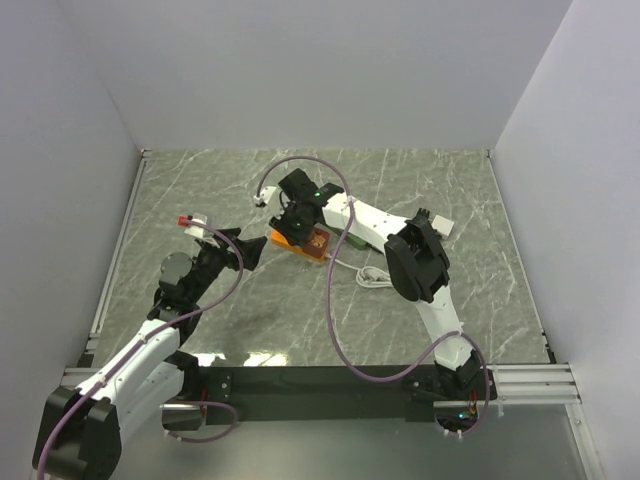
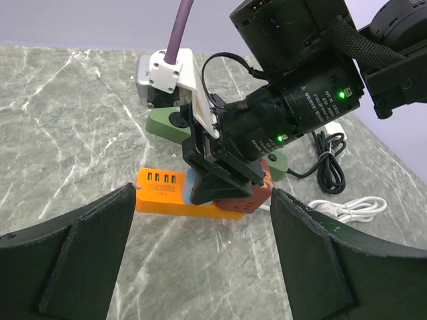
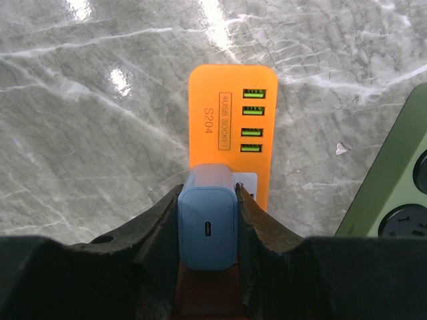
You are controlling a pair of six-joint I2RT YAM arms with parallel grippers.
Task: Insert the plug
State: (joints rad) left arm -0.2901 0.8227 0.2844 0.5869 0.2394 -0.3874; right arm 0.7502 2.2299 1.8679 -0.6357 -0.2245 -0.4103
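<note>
While right tool (image 3: 208,195) clamps plug (image 3: 207,230) over orange strip (image 3: 208,87) | left tool (image 2: 203,200) agape — near its end

On the desk (image 1: 200,190), the socket strip (image 3: 227,113) lies mid-field with the plug (image 3: 207,227) on top of it, between the right hand (image 3: 208,200) fingers. A power strip (image 3: 393,193) lies just beside it. The left hand (image 1: 252,252) sits left of it, and a coiled cable (image 1: 372,277) lies right.

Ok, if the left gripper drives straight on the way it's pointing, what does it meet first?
Probably the right gripper, shut on the blue charger, ahead of the open left gripper; the orange USB power strip lies side-on right under it. Nothing shows between, though depth is unclear.
</note>
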